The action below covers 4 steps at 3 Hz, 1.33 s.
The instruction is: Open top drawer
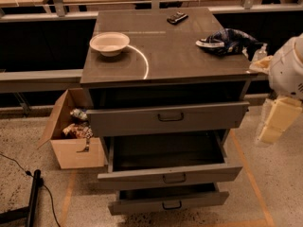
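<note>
The top drawer (128, 119) is the tallest grey front of the cabinet, just under the tabletop. It has a small dark bail handle (170, 117) at its centre. It stands pulled out a little, with a dark gap showing above its front. My gripper (276, 122) hangs at the right edge of the camera view, beside the cabinet's right side at about the top drawer's height. It is apart from the drawer and its handle, below my white arm (288, 70).
The middle drawer (137, 176) is pulled far out and the bottom drawer (142, 205) partly. On top sit a white bowl (109, 43), a dark bundle (222, 39) and a small black device (176, 17). An open cardboard box (71, 150) stands left, and a black pole (33, 197) lies on the floor.
</note>
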{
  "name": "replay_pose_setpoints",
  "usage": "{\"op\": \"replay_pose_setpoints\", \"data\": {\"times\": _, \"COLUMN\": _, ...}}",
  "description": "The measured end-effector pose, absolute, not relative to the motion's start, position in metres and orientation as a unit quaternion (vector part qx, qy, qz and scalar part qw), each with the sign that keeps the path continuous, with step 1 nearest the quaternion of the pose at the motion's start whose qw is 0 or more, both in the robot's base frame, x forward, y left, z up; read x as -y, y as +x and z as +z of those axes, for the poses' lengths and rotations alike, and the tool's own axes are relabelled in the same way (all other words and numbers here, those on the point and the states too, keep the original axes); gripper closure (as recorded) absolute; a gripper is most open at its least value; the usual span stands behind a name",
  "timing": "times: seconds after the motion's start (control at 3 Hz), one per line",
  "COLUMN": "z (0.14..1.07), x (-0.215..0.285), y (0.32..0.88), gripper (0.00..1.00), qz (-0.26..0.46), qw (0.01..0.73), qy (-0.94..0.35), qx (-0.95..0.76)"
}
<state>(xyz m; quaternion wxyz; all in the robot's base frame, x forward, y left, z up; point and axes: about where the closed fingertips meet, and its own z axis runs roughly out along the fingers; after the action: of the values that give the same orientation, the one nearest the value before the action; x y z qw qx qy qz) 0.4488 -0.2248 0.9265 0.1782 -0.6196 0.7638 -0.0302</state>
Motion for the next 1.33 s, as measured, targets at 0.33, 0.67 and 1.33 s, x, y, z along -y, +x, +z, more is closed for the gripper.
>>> {"op": "replay_pose_setpoints", "data": {"times": 0.33, "z": 0.866, "x": 0.224, "y": 0.480, "gripper": 0.00, "qz": -0.003, "qw": 0.210, "qy": -0.638, "qx": -0.741}}
{"op": "replay_pose_setpoints", "data": {"times": 0.67, "z": 0.819, "x": 0.215, "y": 0.509, "gripper": 0.00, "qz": 0.008, "qw": 0.225, "qy": -0.659, "qx": -0.718}}
{"op": "replay_pose_setpoints", "data": {"times": 1.33, "z": 0.756, "x": 0.197, "y": 0.553, "gripper": 0.00, "qz": 0.027, "qw": 0.225, "qy": -0.689, "qx": -0.688}}
